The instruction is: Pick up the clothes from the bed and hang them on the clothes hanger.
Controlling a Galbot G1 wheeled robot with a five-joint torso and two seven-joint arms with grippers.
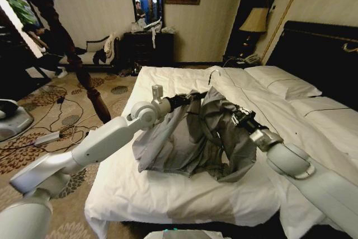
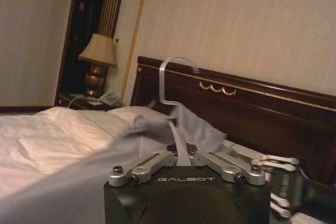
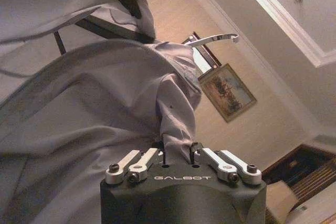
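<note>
Hanging: the grey shirt [image 1: 193, 138] sags in the middle of the head view, lifted between both arms above the bed [image 1: 184, 194], its lower folds seeming to rest on the white duvet.
Left gripper: the left gripper [image 1: 190, 98] sits at the shirt's upper edge, half buried in cloth; in the left wrist view [image 2: 184, 158] its jaws are drawn together on a strip of shirt [image 2: 194, 127].
Right gripper: the right gripper [image 1: 232, 115] is on the right side of the garment; in the right wrist view [image 3: 178, 157] its jaws are clamped on a bunched fold of shirt [image 3: 105, 103].
Hanger: the dark bar [image 3: 105, 27] runs under the fabric at the upper left of the right wrist view, mostly covered; the silver hook [image 3: 210, 39] sticks out above. The hook [image 2: 170, 77] also rises before the dark headboard [image 2: 252, 103] in the left wrist view.
Hard to tell: whether the shirt's shoulders sit squarely on the hanger.
</note>
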